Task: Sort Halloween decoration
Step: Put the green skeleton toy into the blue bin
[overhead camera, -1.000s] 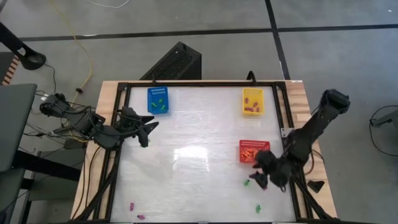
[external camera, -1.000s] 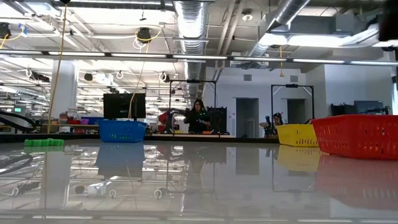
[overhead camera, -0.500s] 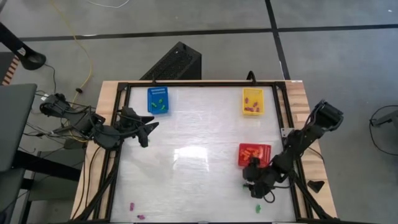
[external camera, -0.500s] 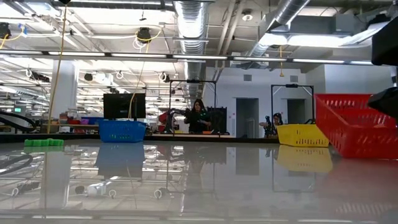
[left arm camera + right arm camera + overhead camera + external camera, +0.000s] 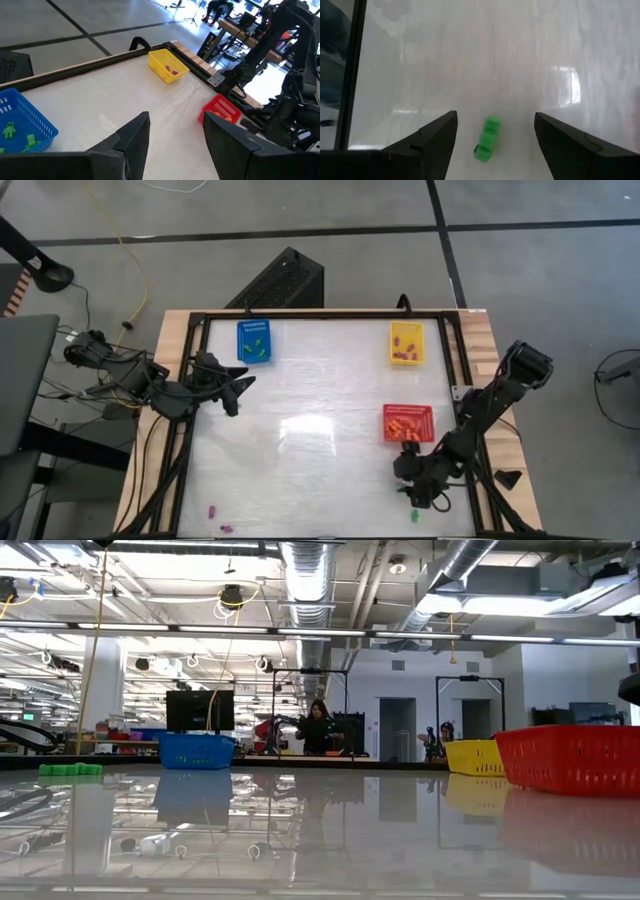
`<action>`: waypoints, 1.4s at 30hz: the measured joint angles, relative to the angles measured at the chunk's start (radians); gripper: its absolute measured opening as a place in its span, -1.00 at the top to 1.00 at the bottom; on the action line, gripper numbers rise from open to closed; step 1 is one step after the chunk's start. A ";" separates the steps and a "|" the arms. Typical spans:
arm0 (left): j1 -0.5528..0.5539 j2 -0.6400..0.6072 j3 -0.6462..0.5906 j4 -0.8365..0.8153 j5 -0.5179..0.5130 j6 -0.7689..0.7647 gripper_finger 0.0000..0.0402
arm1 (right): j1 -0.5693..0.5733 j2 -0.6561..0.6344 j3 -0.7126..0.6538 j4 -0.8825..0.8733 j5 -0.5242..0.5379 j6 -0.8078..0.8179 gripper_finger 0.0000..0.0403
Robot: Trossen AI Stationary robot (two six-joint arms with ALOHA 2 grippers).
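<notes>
Right arm folded low over the worktop (image 5: 320,480) on the near side of the red basket (image 5: 407,423), forearm slanting back toward the worktop's right rail. Right gripper (image 5: 413,492) points down, jaws spread wide and holding nothing; in the right wrist view a green piece (image 5: 487,139) lies flat on the bare surface between the two dark fingers (image 5: 432,142), touching neither. A second green piece (image 5: 415,514) lies just beyond that gripper, nearer the front edge than the red basket. Left arm waits far across from the red basket, by the worktop's left rail, just short of the blue basket (image 5: 254,340); left gripper (image 5: 234,392) held level above the surface, jaws parted and empty, aimed toward the red basket as its wrist view shows. Red basket holds orange pieces (image 5: 404,425). Yellow basket (image 5: 406,343) stands behind the red basket, at the far right corner, with purple pieces (image 5: 405,356) in it; blue basket, at the far left, holds green ones (image 5: 258,348). Two loose purple pieces (image 5: 212,511) lie at the front left corner, well apart from the red basket. Nothing stands between the right gripper and the green piece under it.
</notes>
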 joint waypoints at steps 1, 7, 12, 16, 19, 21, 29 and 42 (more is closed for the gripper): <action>0.000 0.000 0.000 0.000 0.000 0.000 0.14 | 0.003 0.000 0.000 0.000 0.001 0.000 -0.47; 0.005 0.000 0.000 -0.001 -0.001 0.000 0.14 | 0.002 0.013 0.000 0.002 0.009 0.001 -0.47; 0.009 0.000 -0.001 0.005 0.007 0.000 0.14 | 0.003 0.077 0.003 0.000 0.021 0.061 -0.47; 0.008 0.000 -0.001 0.015 0.007 -0.003 0.14 | 0.033 0.155 0.004 0.005 0.049 0.150 -0.46; 0.008 0.000 -0.001 0.016 0.008 -0.005 0.14 | 0.055 0.187 0.006 0.005 0.058 0.211 -0.38; 0.008 0.000 -0.001 0.016 0.008 -0.005 0.14 | 0.073 0.194 0.008 -0.004 0.079 0.241 -0.27; 0.038 0.000 -0.001 0.015 0.008 -0.007 0.14 | 0.104 0.199 0.024 -0.032 0.075 0.274 0.68; 0.107 0.000 -0.001 0.015 0.025 0.012 0.14 | -0.037 0.089 0.064 -0.041 -0.069 0.107 0.73</action>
